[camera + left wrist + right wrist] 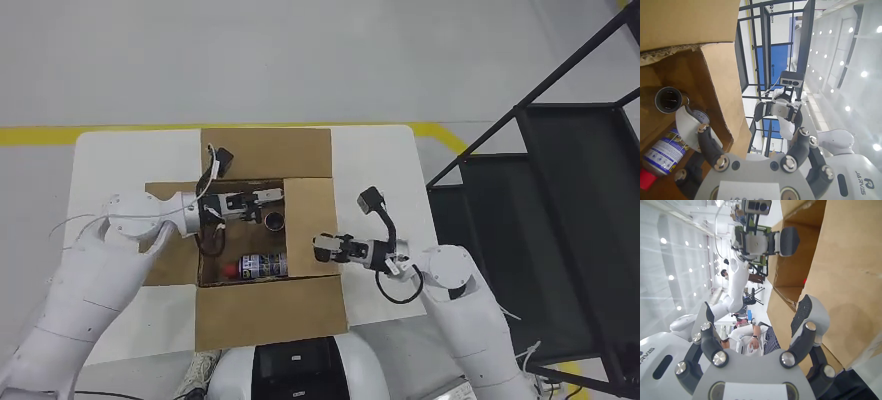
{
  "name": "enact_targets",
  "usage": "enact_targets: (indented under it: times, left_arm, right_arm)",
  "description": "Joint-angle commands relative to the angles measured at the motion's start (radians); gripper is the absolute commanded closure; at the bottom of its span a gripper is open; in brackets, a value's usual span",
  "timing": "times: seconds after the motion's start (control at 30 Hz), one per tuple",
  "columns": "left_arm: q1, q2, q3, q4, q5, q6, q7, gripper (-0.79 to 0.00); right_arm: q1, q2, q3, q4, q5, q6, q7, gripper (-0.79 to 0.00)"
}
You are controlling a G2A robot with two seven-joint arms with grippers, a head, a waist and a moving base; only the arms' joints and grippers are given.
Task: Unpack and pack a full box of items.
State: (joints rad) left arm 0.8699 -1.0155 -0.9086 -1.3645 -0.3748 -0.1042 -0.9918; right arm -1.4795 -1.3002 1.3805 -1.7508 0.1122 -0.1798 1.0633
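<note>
White table (110,160): one box (265,152), one bottle (262,266), one tube (273,220); left gripper (270,197), right gripper (319,247) splayed, empty.

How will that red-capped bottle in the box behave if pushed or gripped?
The red-capped bottle lies on its side on the box floor, so a push would likely roll it. Its smooth wrapped label may slip in the jaws. Undented body suggests it is stiff.
</note>
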Motion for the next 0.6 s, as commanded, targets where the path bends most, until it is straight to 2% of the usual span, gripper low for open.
enact_targets:
  times: [0.0,0.17,0.33,0.43,0.57]
  left_arm:
    - [-0.029,-0.022,0.052,0.053,-0.018,-0.007,0.0,-0.785]
    - [-0.106,-0.077,0.158,0.149,-0.02,-0.037,-0.004,-0.785]
    - [-0.161,-0.125,0.224,0.222,-0.04,-0.076,-0.006,-0.785]
    - [-0.174,-0.138,0.223,0.232,-0.07,-0.133,-0.03,-0.785]
    - [-0.168,-0.137,0.189,0.203,-0.141,-0.17,-0.083,-0.785]
  right_arm:
    - [0.003,0.002,-0.017,-0.008,-0.011,0.015,0.009,-0.785]
    - [-0.009,0.011,-0.044,-0.046,-0.021,0.039,0.038,-0.785]
    - [-0.033,0.021,-0.046,-0.082,-0.007,0.041,0.065,-0.785]
    - [-0.044,0.027,-0.042,-0.096,-0.003,0.041,0.066,-0.785]
    - [-0.05,0.034,-0.046,-0.105,0.026,0.035,0.099,-0.785]
